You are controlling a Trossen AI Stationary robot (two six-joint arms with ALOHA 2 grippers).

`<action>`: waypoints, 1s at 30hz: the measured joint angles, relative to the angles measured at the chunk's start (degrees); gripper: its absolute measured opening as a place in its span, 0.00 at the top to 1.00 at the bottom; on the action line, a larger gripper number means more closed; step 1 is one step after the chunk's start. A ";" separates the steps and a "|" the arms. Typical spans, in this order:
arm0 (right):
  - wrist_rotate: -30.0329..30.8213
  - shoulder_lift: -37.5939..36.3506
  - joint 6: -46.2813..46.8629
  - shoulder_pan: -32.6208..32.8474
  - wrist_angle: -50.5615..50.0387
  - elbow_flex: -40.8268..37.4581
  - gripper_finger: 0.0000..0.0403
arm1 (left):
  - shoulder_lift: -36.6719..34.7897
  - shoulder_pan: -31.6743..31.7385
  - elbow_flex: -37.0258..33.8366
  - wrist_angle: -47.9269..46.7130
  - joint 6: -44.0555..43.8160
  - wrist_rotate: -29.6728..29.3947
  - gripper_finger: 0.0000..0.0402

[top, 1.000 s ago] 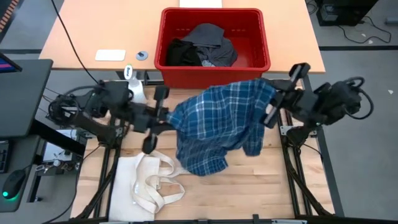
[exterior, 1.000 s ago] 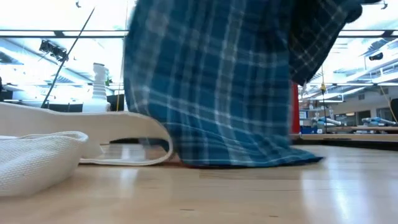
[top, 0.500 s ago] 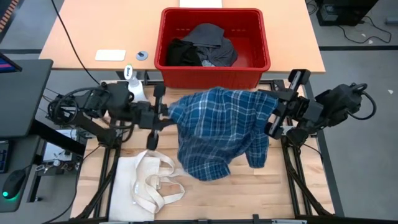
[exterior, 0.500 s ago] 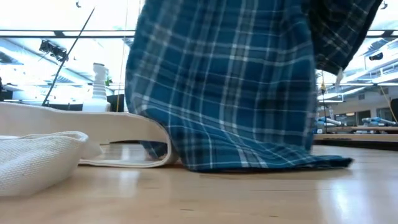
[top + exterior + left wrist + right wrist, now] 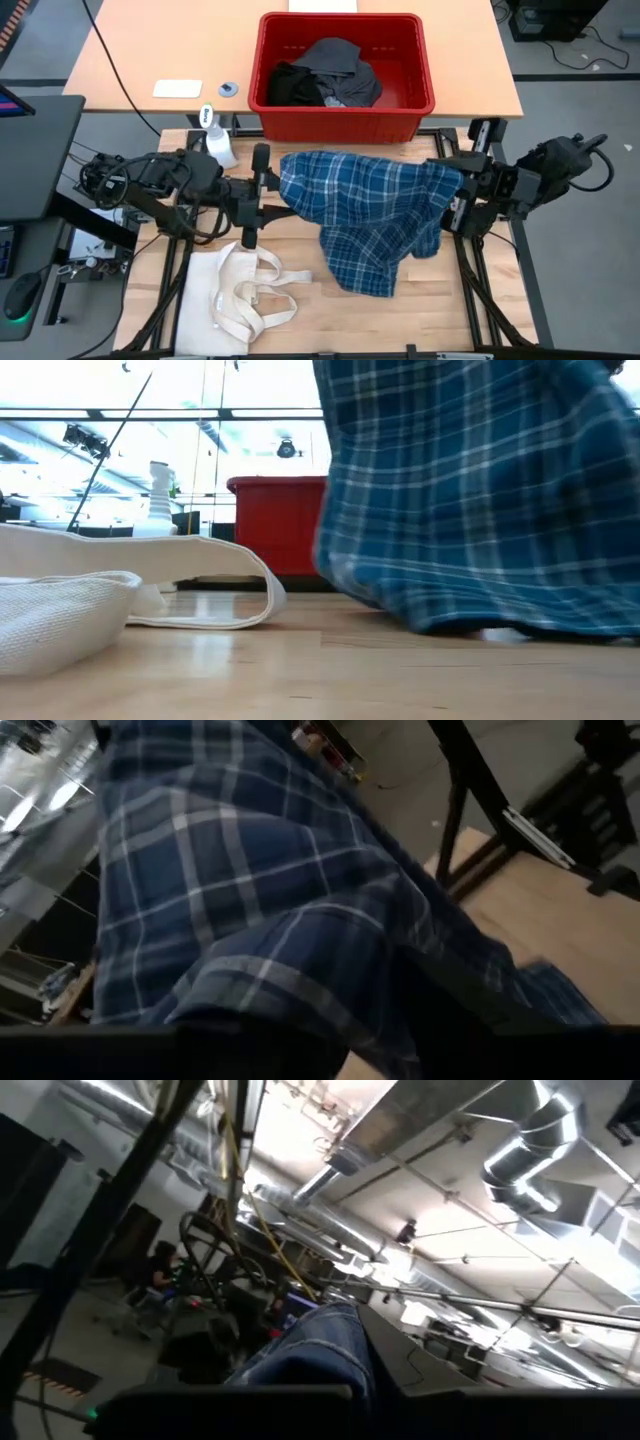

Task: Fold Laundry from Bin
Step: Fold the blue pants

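Note:
The blue plaid shirt [image 5: 365,215] hangs spread between my two arms above the wooden table, and its lower hem [image 5: 500,625] lies on the table. My left gripper [image 5: 262,190] stands at the shirt's left edge. In the left wrist view the shirt [image 5: 250,890] covers the gripper's tip, so I cannot tell whether it touches the cloth. My right gripper [image 5: 452,188] is shut on the shirt's right corner. The red bin [image 5: 345,65] stands beyond the table's far edge, with a dark grey piece [image 5: 335,55] and a black piece [image 5: 295,85] of laundry inside. My right gripper pinches a bunched fold of the shirt's upper right corner [image 5: 320,1345] between its two fingers. It comes from the table's right side, slanting upward. The cloth runs from the hold toward the left arm and hangs down to the table.
A cream tote bag [image 5: 240,295] lies on the table's near left part, its handles toward the shirt. A white spray bottle [image 5: 215,140] stands at the far left corner. Bare wood shows at the near right [image 5: 430,310].
My right gripper has gone toward the table's right and near edges, keeping its hold. The shirt has been drawn out wider between the arms. Its hanging lower part has swung and slid toward the right, uncovering the bin in the low view.

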 joint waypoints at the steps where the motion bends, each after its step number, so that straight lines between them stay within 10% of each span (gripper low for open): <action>1: -0.19 -0.11 0.00 0.51 -0.21 0.00 0.98 | 0.00 -0.05 0.00 -0.81 -0.21 -0.01 0.55; 20: -3.21 -1.11 1.51 3.57 0.16 0.00 0.98 | 1.68 4.14 0.00 -12.27 0.38 -8.88 0.55; 30: -0.34 -1.09 1.51 3.55 0.24 0.00 0.98 | 3.76 12.71 -8.82 -11.18 -7.96 7.57 0.55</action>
